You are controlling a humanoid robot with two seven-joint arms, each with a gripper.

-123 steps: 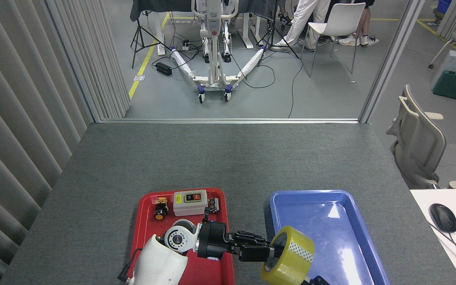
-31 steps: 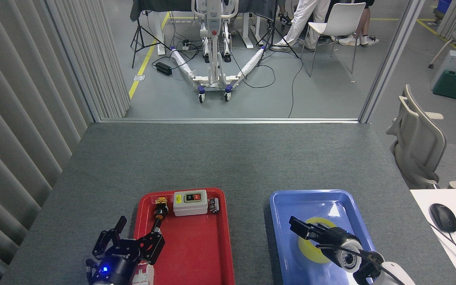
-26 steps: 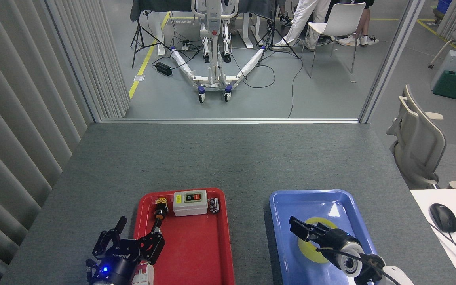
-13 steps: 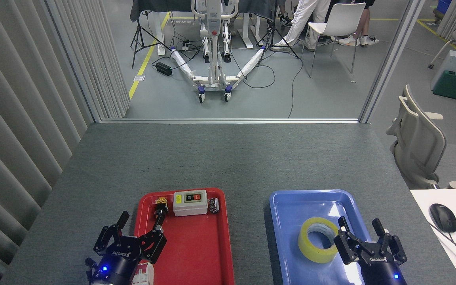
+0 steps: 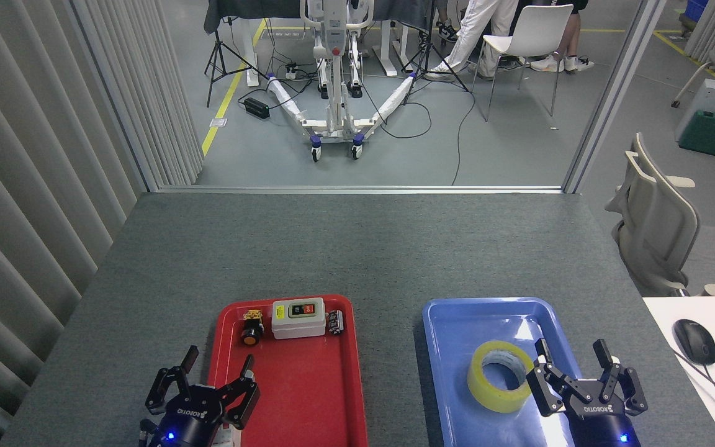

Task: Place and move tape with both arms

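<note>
I have one view only, from the head, looking forward and down across the grey table [image 5: 357,248]; its near edge sits close below me, the workshop floor [image 5: 506,143] far beyond.

Yellow translucent tape [image 5: 500,376] with a pale whitish core sits on glossy blue, the blue tray [image 5: 457,323] catching white glare. Over on the other side, a bright red tray [image 5: 308,397] carries a light grey switch box [image 5: 298,318] with one dark and one red button, plus a small black part with an orange face [image 5: 249,335]. Both grippers are black: the left gripper [image 5: 218,371] shows white "ROBOTIQ" lettering and a blue light, and the right gripper [image 5: 571,360] shows the same. Underneath it all, a dark grey speckled table [image 5: 357,248]. Beyond, yellow floor lines [image 5: 233,87] on grey.
</note>
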